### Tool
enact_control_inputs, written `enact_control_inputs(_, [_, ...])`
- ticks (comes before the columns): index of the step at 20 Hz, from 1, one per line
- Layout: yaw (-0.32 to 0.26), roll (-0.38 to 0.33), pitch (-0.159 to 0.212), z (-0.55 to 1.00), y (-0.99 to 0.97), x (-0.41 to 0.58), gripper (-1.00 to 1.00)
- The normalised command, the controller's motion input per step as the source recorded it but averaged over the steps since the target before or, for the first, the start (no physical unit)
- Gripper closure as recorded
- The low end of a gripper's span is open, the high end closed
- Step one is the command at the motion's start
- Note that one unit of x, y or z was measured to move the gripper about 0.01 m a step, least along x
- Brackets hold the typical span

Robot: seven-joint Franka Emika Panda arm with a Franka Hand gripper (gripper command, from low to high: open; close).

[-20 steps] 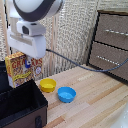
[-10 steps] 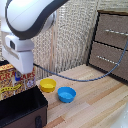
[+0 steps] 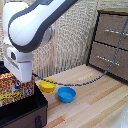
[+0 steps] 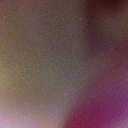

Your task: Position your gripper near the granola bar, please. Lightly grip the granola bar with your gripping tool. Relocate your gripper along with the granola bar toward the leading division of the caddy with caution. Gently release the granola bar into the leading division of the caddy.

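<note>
In the exterior view my white gripper [image 3: 23, 81] hangs from the bulky white arm at the left, over the black caddy [image 3: 25, 114]. It is shut on the granola bar [image 3: 11, 90], an orange, red and yellow box held upright. The bar's lower edge sits at the caddy's rim, over the compartment at the caddy's near side. One fingertip shows in front of the box, the other is hidden behind it. The wrist view is a blur of brown and purple and shows nothing I can name.
A yellow bowl [image 3: 47, 86] and a blue bowl [image 3: 66, 94] stand on the wooden table just right of the caddy. A brown drawer cabinet [image 3: 113, 45] stands at the back right. A grey-blue cable [image 3: 95, 80] trails across the table.
My gripper has moved down and toward the exterior view's left with the granola bar. The bar now sits lower, at the caddy's rim.
</note>
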Motion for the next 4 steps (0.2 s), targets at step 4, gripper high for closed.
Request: enact_control_inputs(4, [-0.016,0.000,0.002,-0.01,0.00,0.079,-1.00])
